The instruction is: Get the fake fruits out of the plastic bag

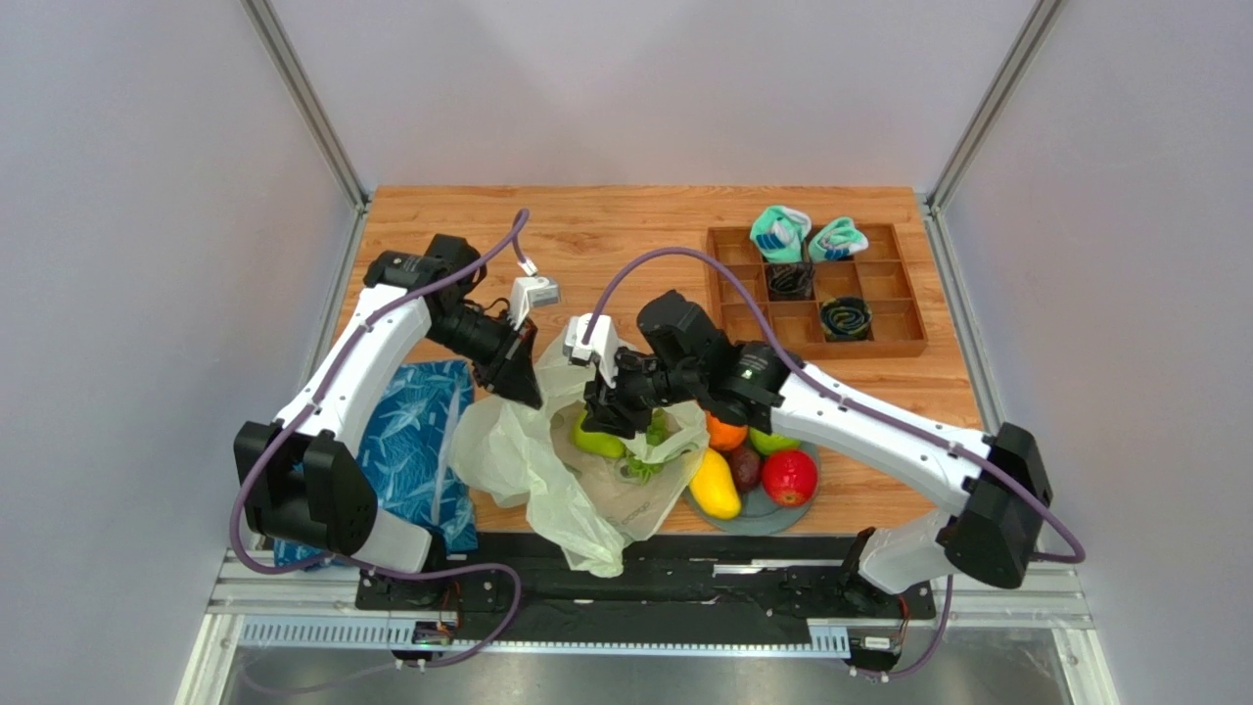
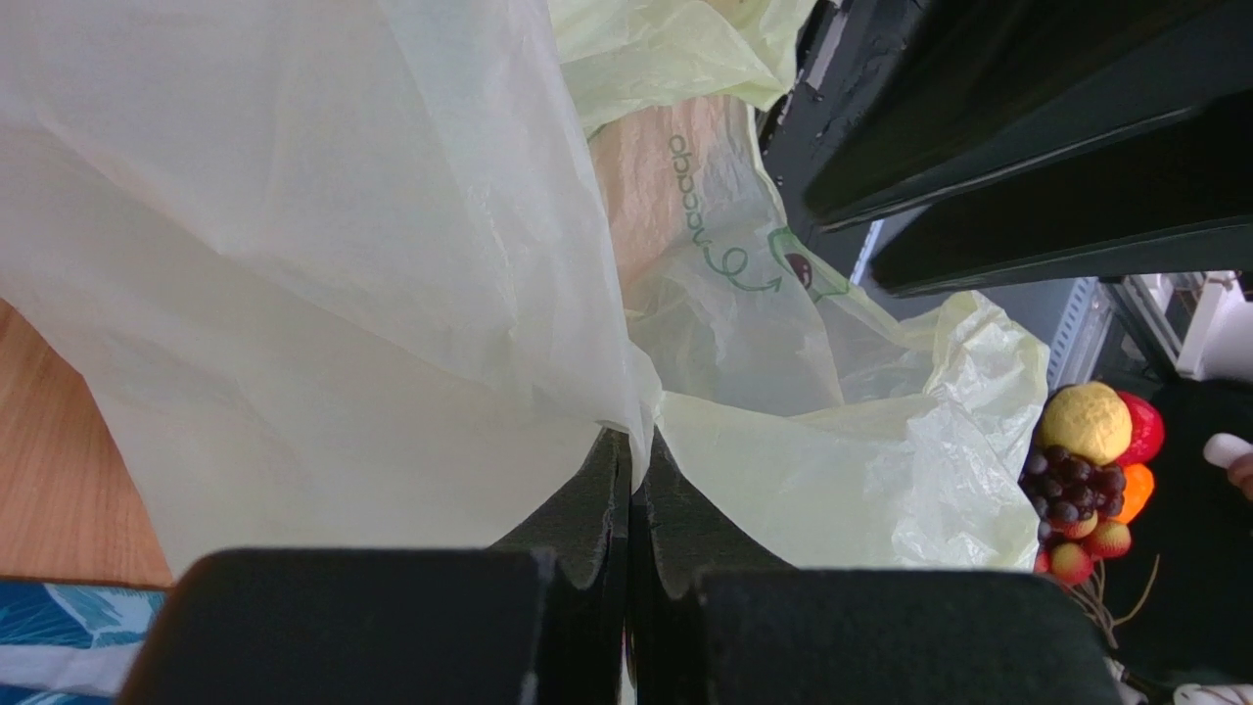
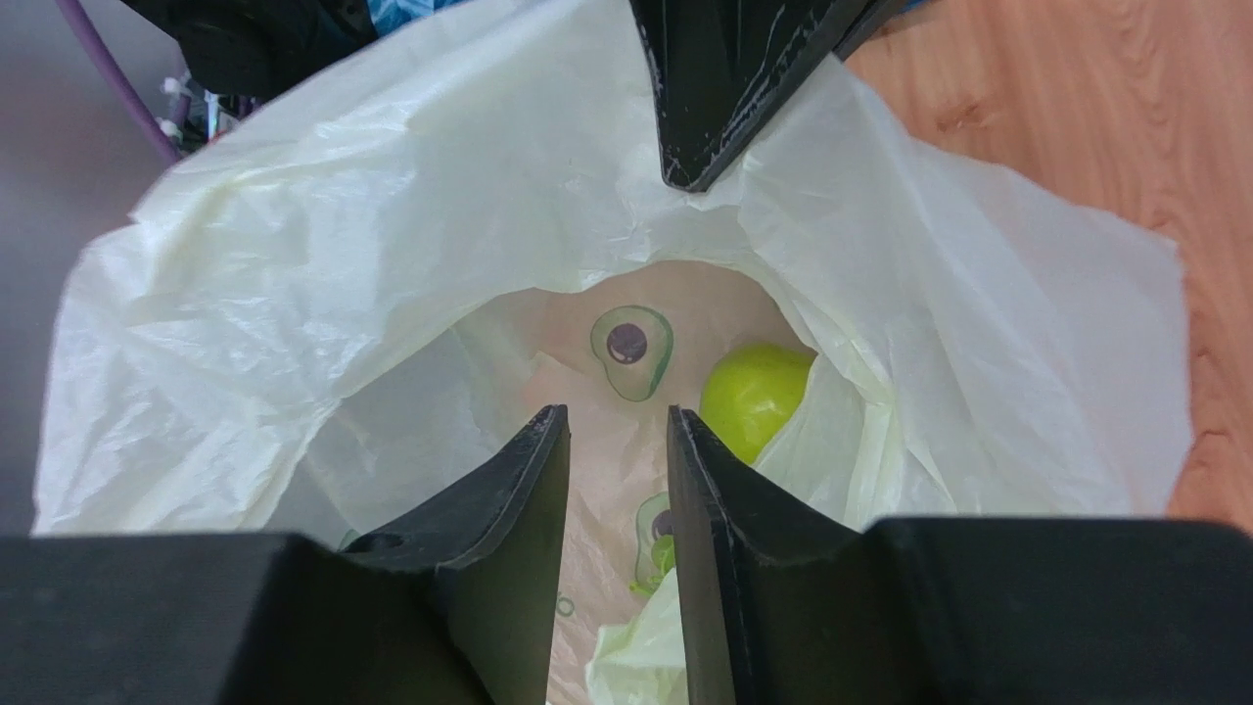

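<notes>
I count seven fake fruits. Five sit on the grey plate (image 1: 802,514) just right of the plastic bag (image 1: 566,507): the orange (image 1: 725,432), the green apple (image 1: 774,441), the dark brown-purple fruit (image 1: 746,467), the red apple (image 1: 790,476) and the yellow mango (image 1: 715,485). The other two lie inside the bag's open mouth, the green pear (image 1: 596,441) and beside it the green grape bunch (image 1: 643,469). From my right wrist I can make out only one rounded green fruit down there, among the avocado prints. My left gripper (image 2: 633,448) is pinched tight on a fold of the bag's film at its left rim, lifting that edge. My right gripper (image 3: 606,426) hangs in the bag's mouth with its fingers parted and nothing between them. There are two bags on the table (image 1: 618,235): this pale one, and a blue leaf-patterned bag (image 1: 419,441) lying flat to its left under my left arm. At the far right stands one wooden tray (image 1: 897,350) with compartments. Two rolled socks (image 1: 780,232) fill its back row and two dark coiled items (image 1: 846,316) sit in other cells.
</notes>
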